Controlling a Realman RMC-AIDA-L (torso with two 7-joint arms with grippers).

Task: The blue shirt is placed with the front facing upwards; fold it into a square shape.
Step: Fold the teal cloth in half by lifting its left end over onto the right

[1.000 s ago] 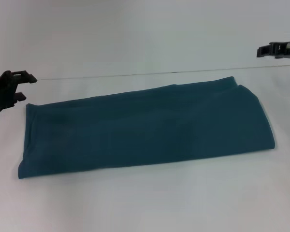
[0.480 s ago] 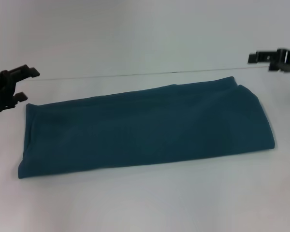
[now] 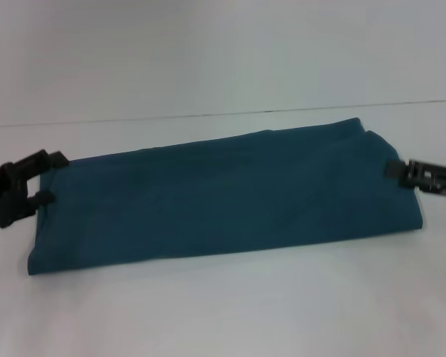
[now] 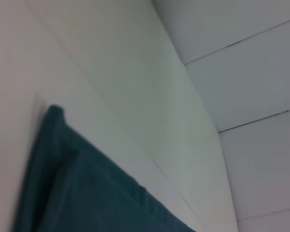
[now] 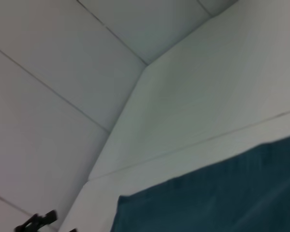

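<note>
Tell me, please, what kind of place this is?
Probably a lab or test bench, not a home: a plain white table, white panelled walls, and only a folded blue shirt between the left tool and right tool.

Both black grippers come down to the long folded teal-blue cotton shirt (image 3: 223, 197): the left gripper (image 3: 46, 178) reaches its left end, the right gripper (image 3: 391, 169) its right end.

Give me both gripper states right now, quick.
Left gripper: open, at the blue shirt's left end.
Right gripper: open, at the shirt's right end.
</note>
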